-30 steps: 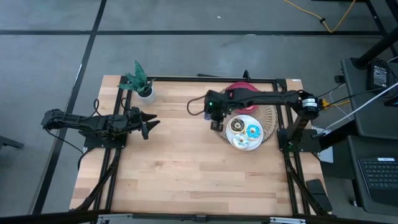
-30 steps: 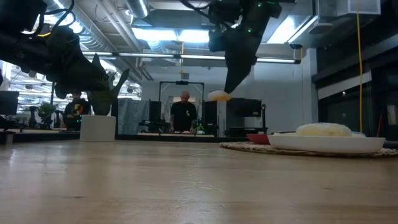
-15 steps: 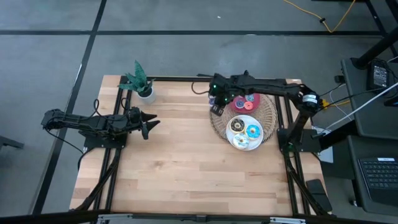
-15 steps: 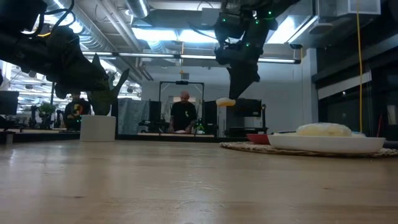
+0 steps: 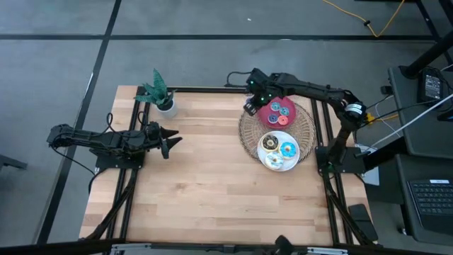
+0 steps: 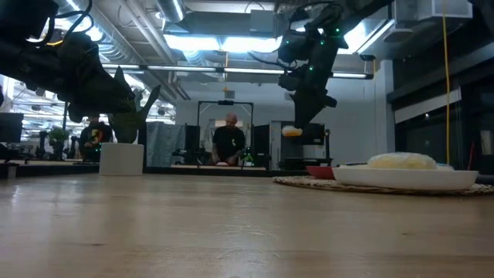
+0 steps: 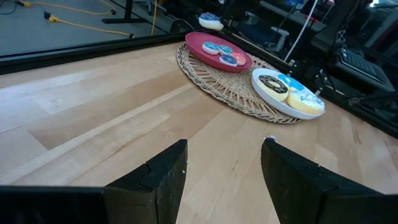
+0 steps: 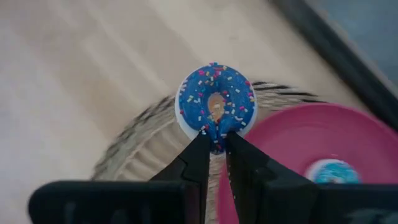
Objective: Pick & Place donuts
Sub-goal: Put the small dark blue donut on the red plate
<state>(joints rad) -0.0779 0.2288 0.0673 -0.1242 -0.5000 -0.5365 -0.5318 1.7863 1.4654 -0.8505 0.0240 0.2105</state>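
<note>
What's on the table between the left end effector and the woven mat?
Nothing: the high view shows bare wood from the left end effector to the woven mat.

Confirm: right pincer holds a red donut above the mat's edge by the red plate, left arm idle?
Not quite: the donut is blue-iced with sprinkles, not red, as the right wrist view shows. The rest holds: the right pincer grips it above the mat's edge by the red plate, and the left arm waits at the table's left.
</note>
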